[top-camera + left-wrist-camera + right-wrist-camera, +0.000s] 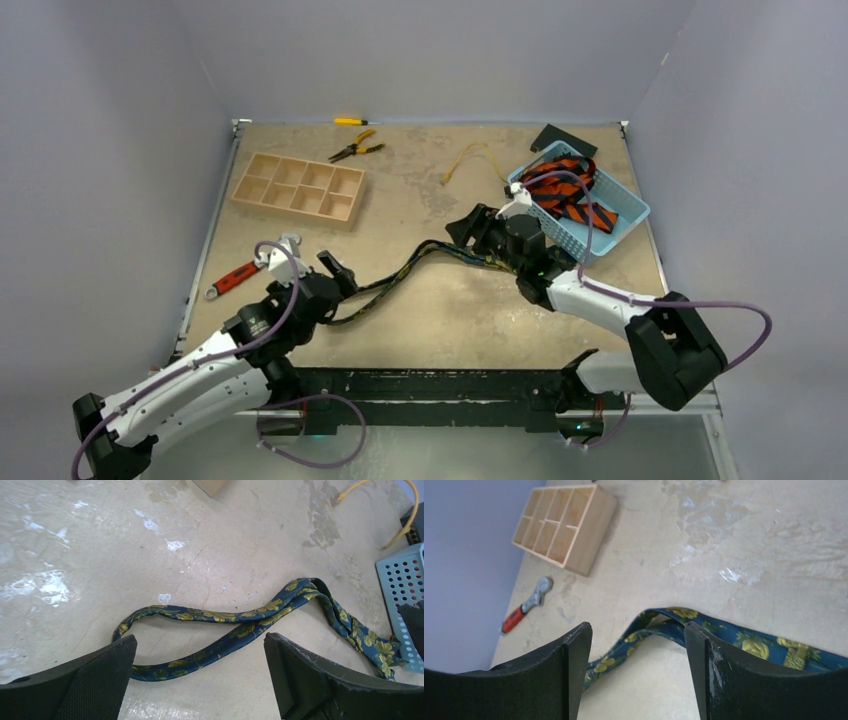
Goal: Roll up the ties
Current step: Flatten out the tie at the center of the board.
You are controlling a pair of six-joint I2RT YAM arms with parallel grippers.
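The navy tie (225,616) with its gold flower pattern lies doubled in a loose strand on the table (450,330), running from the left gripper (200,645) to the right gripper (636,630). Both grippers' jaws stand apart with nothing clamped, though I cannot tell whether the right one's tips brush the cloth. The orange-and-black ties (565,195) sit in the blue basket (620,225).

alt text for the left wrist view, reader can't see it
A navy tie with gold leaf print lies doubled in a loose wavy loop on the scuffed tan table, seen past the left pincer, whose black jaws stand open at the bottom edge. A pale blue perforated basket sits at the right edge, a yellow cord above it.
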